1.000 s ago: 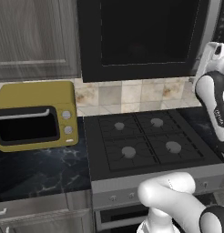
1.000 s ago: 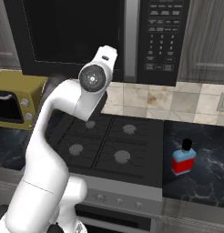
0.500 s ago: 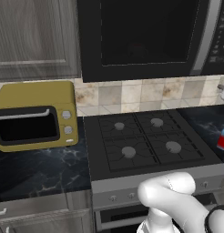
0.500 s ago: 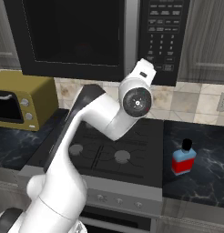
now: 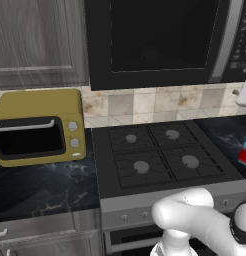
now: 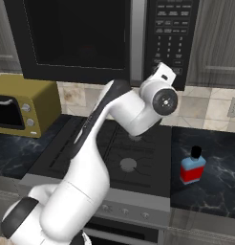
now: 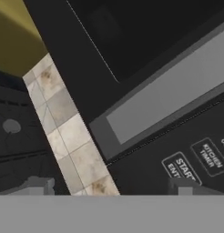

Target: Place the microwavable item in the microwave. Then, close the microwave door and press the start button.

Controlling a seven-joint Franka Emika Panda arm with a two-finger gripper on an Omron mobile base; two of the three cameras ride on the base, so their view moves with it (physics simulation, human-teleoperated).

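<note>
The microwave door (image 6: 76, 40) is closed; the mug is presumably inside, though I cannot tell. The jaws, wide open and empty, hover near the start button (image 7: 182, 169), not yet pressed

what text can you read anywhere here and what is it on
"START" with a cut-off second line starting "EN": key on the microwave keypad, hand view.
"KITCHEN TIMER": the key beside it.
A third key at the right edge is cut off, unreadable.
Keypad labels in the right base view: too small to read.
Red and blue bottle, yellow oven: no legible text.
</note>
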